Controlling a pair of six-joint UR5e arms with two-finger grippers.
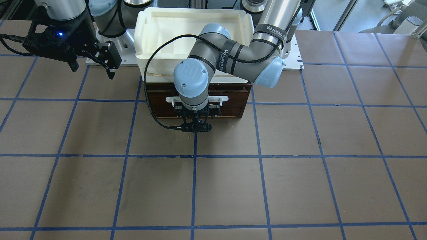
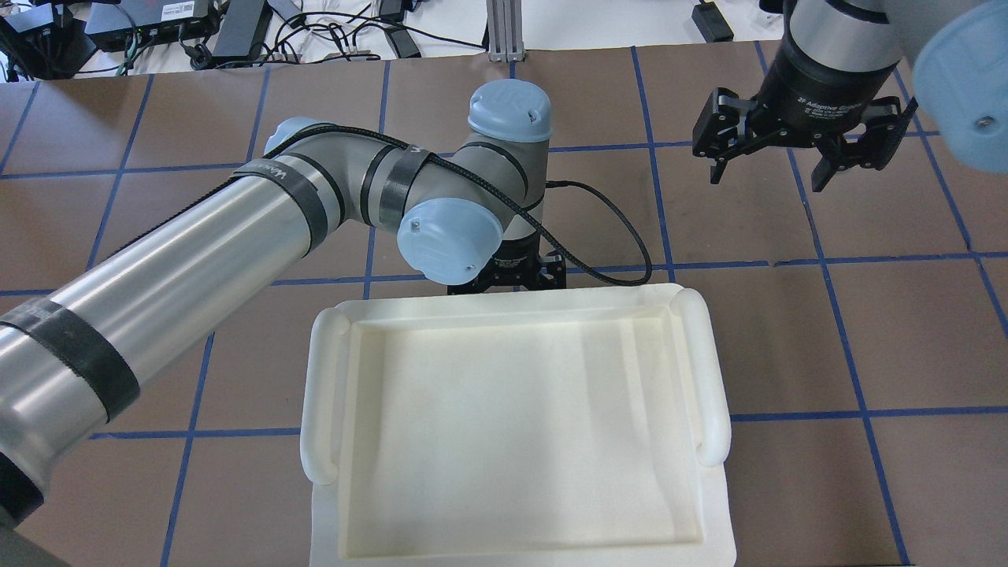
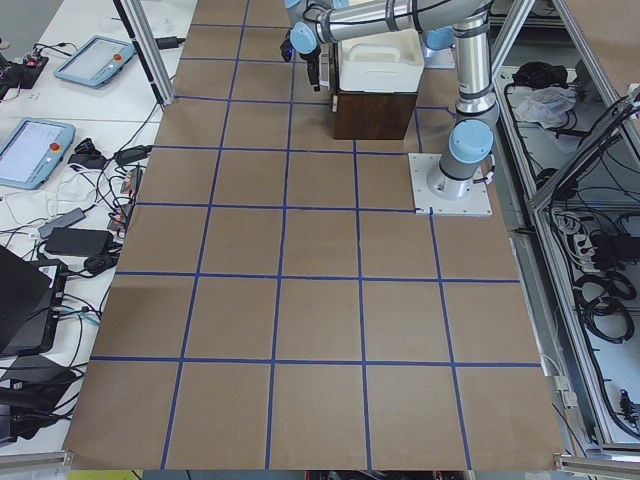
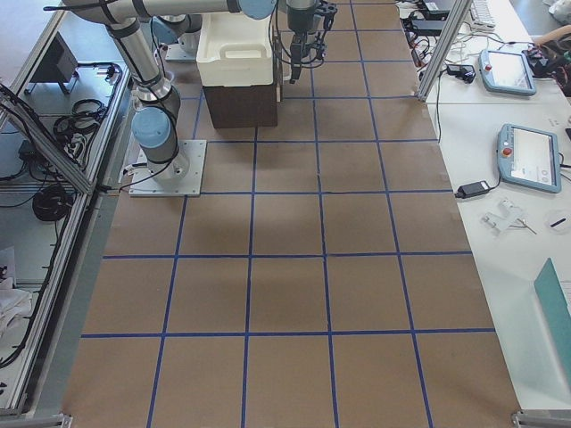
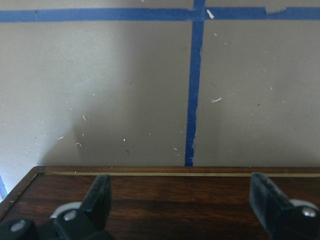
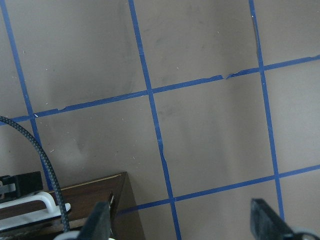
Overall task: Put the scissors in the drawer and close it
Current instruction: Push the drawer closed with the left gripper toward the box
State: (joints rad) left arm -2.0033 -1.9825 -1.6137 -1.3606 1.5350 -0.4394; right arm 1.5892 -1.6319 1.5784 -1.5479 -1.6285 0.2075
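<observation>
Left gripper (image 5: 181, 185), black fingers spread wide and holding nothing, at mid-front of dark brown wooden drawer (image 1: 233, 106) with white bar handle (image 1: 220, 99); scissors unseen, presumably inside; right gripper (image 2: 770, 175) agape, empty, at 10 o'clock; advise square, centred push toward 12 o'clock until flush.

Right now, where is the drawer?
In the front-facing view, the drawer sits mid-table, directly beneath the white tray, with the left gripper at its white handle.

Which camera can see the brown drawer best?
The front-facing view: the drawer front faces it, with the handle partly behind the left arm. The left wrist view shows only the lower part of its front, the right wrist view one corner, the side views a small brown box; overhead, the tray hides it.
</observation>
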